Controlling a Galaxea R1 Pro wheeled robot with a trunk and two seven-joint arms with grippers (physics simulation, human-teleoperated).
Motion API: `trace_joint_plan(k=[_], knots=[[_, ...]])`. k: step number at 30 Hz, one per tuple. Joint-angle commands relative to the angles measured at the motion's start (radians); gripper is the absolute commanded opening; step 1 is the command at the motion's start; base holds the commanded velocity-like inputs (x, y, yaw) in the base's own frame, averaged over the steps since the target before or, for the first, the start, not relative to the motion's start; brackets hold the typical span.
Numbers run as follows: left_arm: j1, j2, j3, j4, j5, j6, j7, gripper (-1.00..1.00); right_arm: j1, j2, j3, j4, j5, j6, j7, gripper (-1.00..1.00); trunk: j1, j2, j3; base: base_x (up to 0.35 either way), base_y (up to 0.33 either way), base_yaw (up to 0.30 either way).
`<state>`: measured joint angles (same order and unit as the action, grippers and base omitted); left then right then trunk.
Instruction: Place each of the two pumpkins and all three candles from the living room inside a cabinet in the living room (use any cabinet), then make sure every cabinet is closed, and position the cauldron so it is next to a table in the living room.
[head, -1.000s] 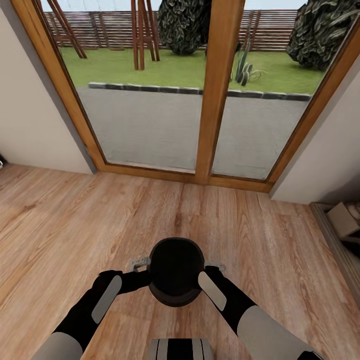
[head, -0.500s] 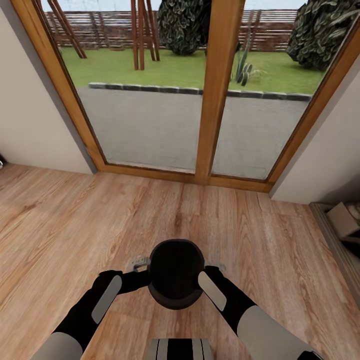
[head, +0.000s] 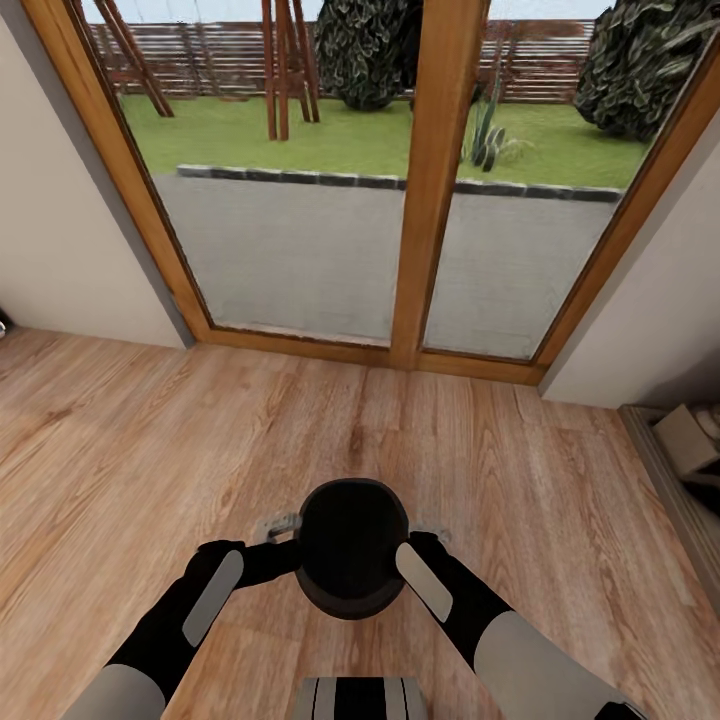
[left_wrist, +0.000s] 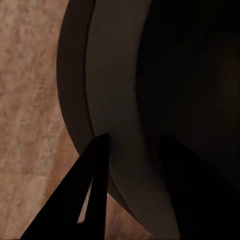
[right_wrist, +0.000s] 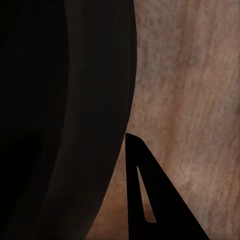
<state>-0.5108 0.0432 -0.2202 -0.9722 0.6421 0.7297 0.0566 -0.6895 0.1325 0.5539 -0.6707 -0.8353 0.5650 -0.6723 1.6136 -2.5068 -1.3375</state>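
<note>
In the head view the black cauldron (head: 350, 545) hangs above the wooden floor, right in front of my trunk and mouth up. My left gripper (head: 292, 547) holds its left rim and my right gripper (head: 410, 547) holds its right rim. In the left wrist view a dark finger (left_wrist: 90, 190) lies against the outside of the cauldron's wall (left_wrist: 115, 100). The right wrist view shows the same, with one finger (right_wrist: 145, 200) outside the cauldron's wall (right_wrist: 85, 125). Each inner finger is hidden in the dark pot. Pumpkins, candles, cabinet and table are out of view.
A glass patio door with a thick wooden frame (head: 437, 200) stands straight ahead, between a pale wall on the left (head: 60, 250) and another on the right (head: 660, 310). A pale box (head: 688, 440) sits on a dark strip at the right edge. Wooden floor (head: 150, 450) spreads around me.
The cauldron has sunk very slightly in the head view; both arms and the room look the same.
</note>
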Motion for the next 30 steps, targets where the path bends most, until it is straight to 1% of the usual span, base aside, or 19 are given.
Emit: trace_joint_plan(k=[1,8,29,30], knots=[[0.000,0.001,-0.003,-0.001,-0.008,0.004,0.006,-1.00,-0.001,-0.001,0.004,-0.001,-0.009,0.001,-0.009,-1.00,0.000,0.000,-0.001,0.000,0.000,0.000],[0.000,0.001,0.014,0.000,-0.008,0.002,0.006,-1.00,-0.001,-0.001,0.004,-0.001,-0.008,0.001,-0.009,-1.00,0.000,0.000,-0.001,0.000,0.000,0.000],[0.000,0.001,0.016,0.000,-0.009,0.002,0.006,-1.00,-0.001,-0.001,0.004,-0.001,-0.008,0.001,-0.009,-1.00,0.000,0.000,-0.001,0.000,0.000,0.000],[0.001,0.001,0.016,0.000,-0.009,0.002,0.006,-1.00,-0.001,-0.001,0.004,-0.002,-0.008,0.001,-0.009,-1.00,0.000,0.000,0.003,0.000,0.000,0.000]])
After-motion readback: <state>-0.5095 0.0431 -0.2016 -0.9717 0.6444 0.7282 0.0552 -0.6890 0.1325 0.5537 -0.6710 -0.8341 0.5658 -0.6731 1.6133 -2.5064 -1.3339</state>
